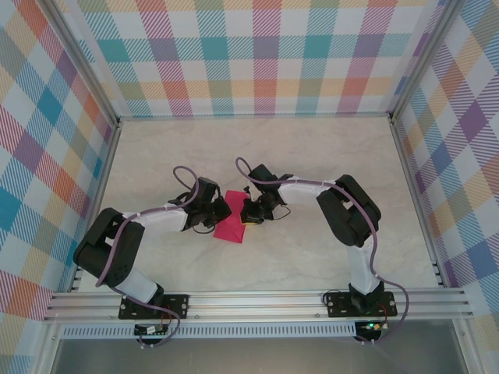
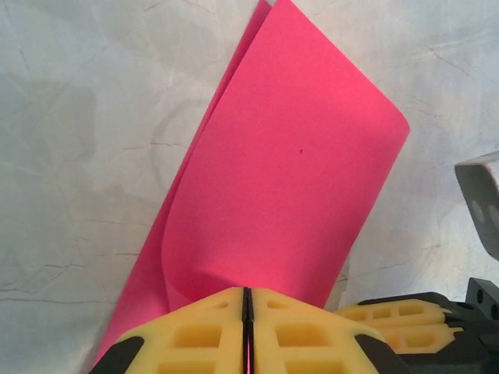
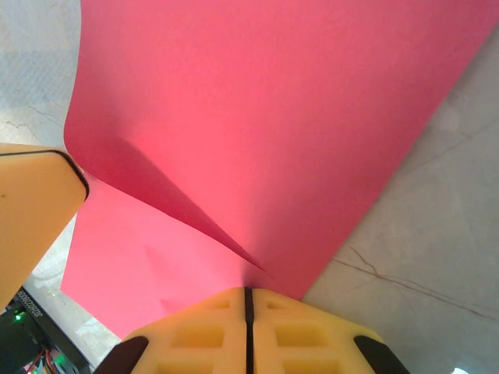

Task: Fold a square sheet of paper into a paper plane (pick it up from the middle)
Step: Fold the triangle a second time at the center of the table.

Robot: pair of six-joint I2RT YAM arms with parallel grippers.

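Now, left claw [image 2: 246,294], right claw [image 3: 248,292] — both pinching paper [image 2: 288,195]

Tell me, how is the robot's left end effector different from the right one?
The left end effector pinches the pink paper from its left side in the overhead view; the right end effector pinches its right side. Ahead of the left one the paper bends in a soft round curl; ahead of the right one a straight fold line runs to the jaws. Both have yellow fingers shut on the same sheet.
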